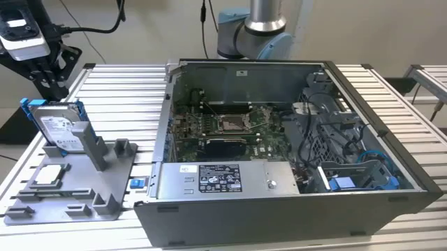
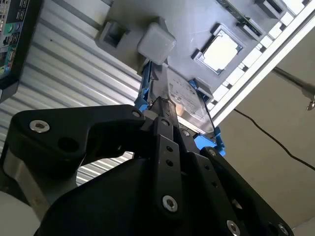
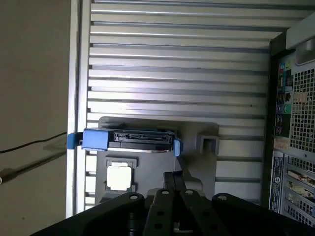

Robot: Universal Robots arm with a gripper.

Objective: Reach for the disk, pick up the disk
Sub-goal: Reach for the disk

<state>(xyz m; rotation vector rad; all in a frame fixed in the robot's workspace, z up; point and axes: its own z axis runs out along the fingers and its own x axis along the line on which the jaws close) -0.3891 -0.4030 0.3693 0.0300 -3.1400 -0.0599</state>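
Claw: the gripper [image 1: 43, 78] is seen with its fingers [image 3: 170, 179] drawn narrowly together and nothing held between them. It is placed just above the disk, and no contact can be made out.
Disk: the disk [image 1: 59, 128] is stood upright on its long edge in a slot of the gray holder, its labelled face turned to the exterior view. Its blue frame is seen edge-on in the first wrist view [image 3: 130, 139] [image 2: 184, 101].
Holder: the gray holder [image 1: 77, 201] is laid flat on the table. One of its upright posts [image 1: 94, 144] is set against the disk's lower corner (partly covering the label).
Chip: a small white-and-silver chip [image 1: 49, 174] is seated in a recess of the holder, near the disk.
Table: the slatted metal table [image 1: 112, 89] is spread beneath everything.
Case: an open computer case [image 1: 279, 214] is stood beside the holder, at the exterior view's right.
Bay: a blue bay [image 1: 353, 180] is fitted inside the case, well apart from the disk.
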